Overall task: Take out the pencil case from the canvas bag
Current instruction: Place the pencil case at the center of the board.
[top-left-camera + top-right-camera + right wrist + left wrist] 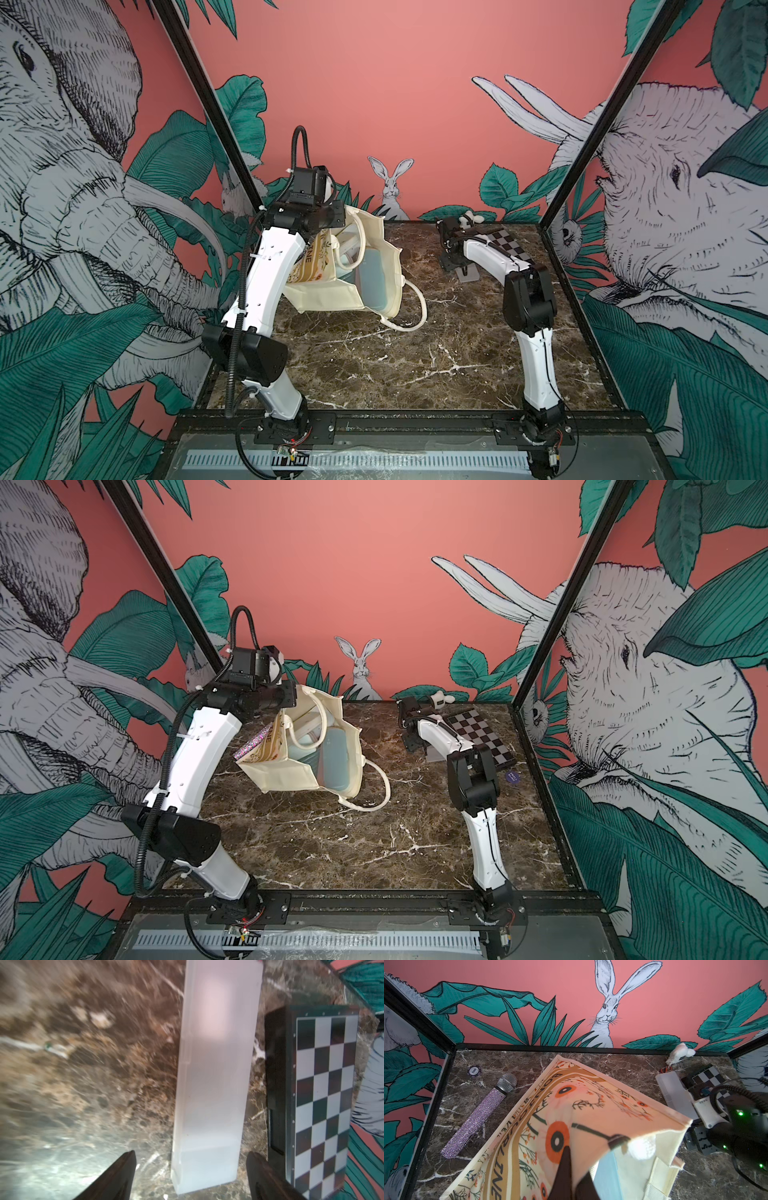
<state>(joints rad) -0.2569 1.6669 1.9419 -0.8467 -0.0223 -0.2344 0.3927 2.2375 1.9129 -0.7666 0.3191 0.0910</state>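
Observation:
My left gripper (575, 1165) is shut on the top edge of the cream canvas bag (571, 1095), pinching the printed fabric and holding that side up. In both top views the canvas bag (328, 295) (286, 775) gapes open toward the camera, with light blue things (374, 282) inside. The pencil case (212, 1084), a frosted translucent box, lies flat on the marble at the back right. My right gripper (191, 1154) is open over its near end, with a gap between each finger and the case. In a top view the pencil case (434, 754) is mostly hidden under the right arm.
A black-and-white chessboard (326, 1093) (509, 245) lies right beside the pencil case. A purple rhinestone microphone (479, 1115) and a poker chip (474, 1071) lie left of the bag. A small white toy bird (680, 1055) stands at the back edge. Another purple chip (512, 776) lies by the right wall.

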